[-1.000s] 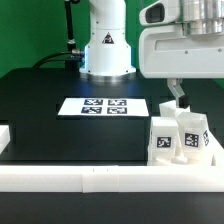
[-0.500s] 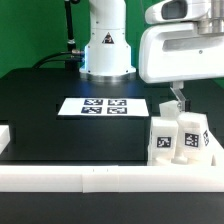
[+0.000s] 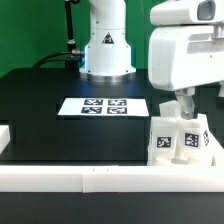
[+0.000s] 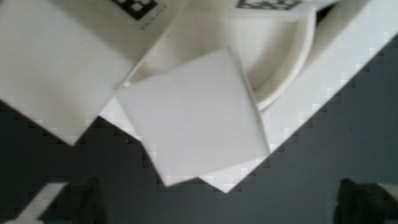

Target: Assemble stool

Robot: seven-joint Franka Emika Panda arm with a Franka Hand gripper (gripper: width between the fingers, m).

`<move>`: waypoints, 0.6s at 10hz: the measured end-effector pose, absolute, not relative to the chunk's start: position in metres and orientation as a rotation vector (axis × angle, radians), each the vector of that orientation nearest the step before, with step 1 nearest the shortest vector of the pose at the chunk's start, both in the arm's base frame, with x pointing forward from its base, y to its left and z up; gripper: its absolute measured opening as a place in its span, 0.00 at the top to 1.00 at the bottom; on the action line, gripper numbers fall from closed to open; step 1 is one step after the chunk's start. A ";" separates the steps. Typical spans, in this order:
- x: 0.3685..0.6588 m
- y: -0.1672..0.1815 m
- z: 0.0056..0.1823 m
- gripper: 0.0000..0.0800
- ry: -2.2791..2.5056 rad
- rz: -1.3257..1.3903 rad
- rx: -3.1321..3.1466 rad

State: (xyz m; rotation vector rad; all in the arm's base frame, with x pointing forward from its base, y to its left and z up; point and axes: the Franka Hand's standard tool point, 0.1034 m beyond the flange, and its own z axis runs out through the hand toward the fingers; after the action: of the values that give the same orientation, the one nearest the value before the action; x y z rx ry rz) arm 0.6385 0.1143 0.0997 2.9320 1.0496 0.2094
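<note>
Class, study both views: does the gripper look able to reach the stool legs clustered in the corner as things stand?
Probably yes. The gripper hangs open just above the stool legs, with nothing between them. The border rail beside them and the legs' tight packing may hinder a clean grasp.

Ext view: gripper point(image 3: 184, 103) in plain view below the arm's white housing, both finger tips show, one at the right edge. Seat can't be made out behind the legs point(image 3: 178, 138). Wrist view: legs point(image 4: 196, 115) blurred, tags cut off by the edge, fingertips point(image 4: 63, 203) dark and cropped.

White arm at the exterior view's right, end effector point(image 3: 183, 103) downward, jaws wide apart.
</note>
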 end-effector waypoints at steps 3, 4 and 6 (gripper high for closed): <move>0.637 0.115 0.092 0.19 1.373 0.183 2.751; 0.637 0.114 0.089 0.19 1.363 0.182 2.755; 0.637 0.108 0.084 0.19 1.356 0.174 2.759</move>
State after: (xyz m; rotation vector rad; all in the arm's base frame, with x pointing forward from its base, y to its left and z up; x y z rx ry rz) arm 0.6369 0.1083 0.0844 2.7585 1.3555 0.1738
